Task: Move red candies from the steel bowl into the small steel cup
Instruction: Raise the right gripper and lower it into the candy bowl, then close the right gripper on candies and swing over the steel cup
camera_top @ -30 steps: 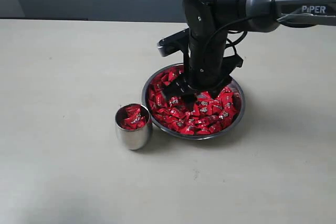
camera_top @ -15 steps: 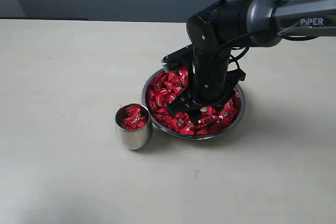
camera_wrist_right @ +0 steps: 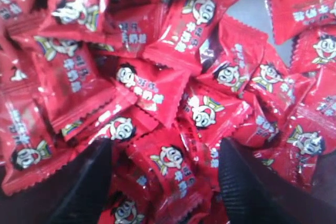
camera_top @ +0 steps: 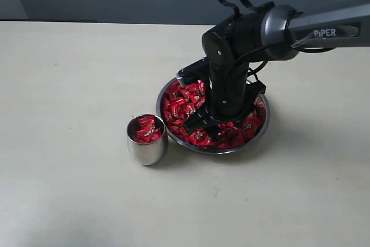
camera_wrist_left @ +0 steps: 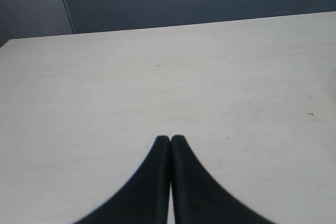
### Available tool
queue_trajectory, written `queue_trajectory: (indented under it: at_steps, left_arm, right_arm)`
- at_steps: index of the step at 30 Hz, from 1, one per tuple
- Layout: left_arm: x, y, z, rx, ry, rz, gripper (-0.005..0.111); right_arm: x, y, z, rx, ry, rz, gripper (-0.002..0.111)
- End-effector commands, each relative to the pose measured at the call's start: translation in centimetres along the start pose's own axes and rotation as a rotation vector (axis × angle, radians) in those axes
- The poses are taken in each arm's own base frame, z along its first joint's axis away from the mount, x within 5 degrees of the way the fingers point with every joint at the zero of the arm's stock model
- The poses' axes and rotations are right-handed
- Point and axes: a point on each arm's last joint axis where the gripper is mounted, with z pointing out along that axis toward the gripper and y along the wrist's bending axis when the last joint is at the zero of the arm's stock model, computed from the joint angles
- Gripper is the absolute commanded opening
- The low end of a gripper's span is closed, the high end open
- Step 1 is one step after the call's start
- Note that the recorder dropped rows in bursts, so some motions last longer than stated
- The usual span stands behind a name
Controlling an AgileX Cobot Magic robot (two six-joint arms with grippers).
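I'm at the pick-up step: my right arm's jaws are spread and pushed down among the red candies (camera_wrist_right: pixel 152 85) in the bowl (camera_top: pixel 219 151), straddling a few but pinching none. Next I'd close on one, lift clear, and carry it to the cup (camera_top: pixel 147 148), just beside the bowl and partly filled. My left jaws are pressed together, empty, over the table (camera_wrist_left: pixel 157 77).

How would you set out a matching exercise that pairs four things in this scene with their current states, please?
Things
1. left tool
2. right tool
3. small steel cup
4. steel bowl

States
A. wide and shallow, piled with red candies
B. open, lowered among the candies
C. shut, above bare table
D. upright beside the bowl, a few candies inside

Pairs: 1-C, 2-B, 3-D, 4-A
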Motion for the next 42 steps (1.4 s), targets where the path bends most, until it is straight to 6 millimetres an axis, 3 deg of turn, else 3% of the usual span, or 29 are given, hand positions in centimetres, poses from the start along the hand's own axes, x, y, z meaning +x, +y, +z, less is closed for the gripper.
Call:
queue_trajectory:
  at_steps: [1,5,7,15,21,36,42]
  left_arm:
    - [0.0,0.0,0.0,0.004,-0.013,0.001,0.0]
    - [0.0,0.0,0.0,0.004,-0.013,0.001,0.0]
    - [0.0,0.0,0.0,0.004,-0.013,0.001,0.0]
    - [0.0,0.0,0.0,0.004,-0.013,0.001,0.0]
    - [0.0,0.0,0.0,0.004,-0.013,0.001,0.0]
    - [0.0,0.0,0.0,0.004,-0.013,0.001,0.0]
    - [0.0,0.0,0.0,0.004,-0.013,0.001,0.0]
  right_arm:
    - [0.0,-0.2,0.2,0.011,0.002,-0.011,0.058]
    - [0.0,-0.2,0.1,0.012,0.005,-0.011,0.058]
    - [0.0,-0.2,0.1,0.012,0.004,-0.011,0.051]
    - [0.1,-0.2,0.1,0.012,0.007,-0.011,-0.001]
    - [0.0,-0.2,-0.2,0.012,-0.003,-0.008,-0.001]
    - [0.2,-1.1,-6.3,0.035,-0.178,-0.012,-0.001]
    - [-0.2,0.4,-7.6,-0.136,-0.275,-0.019,-0.001]
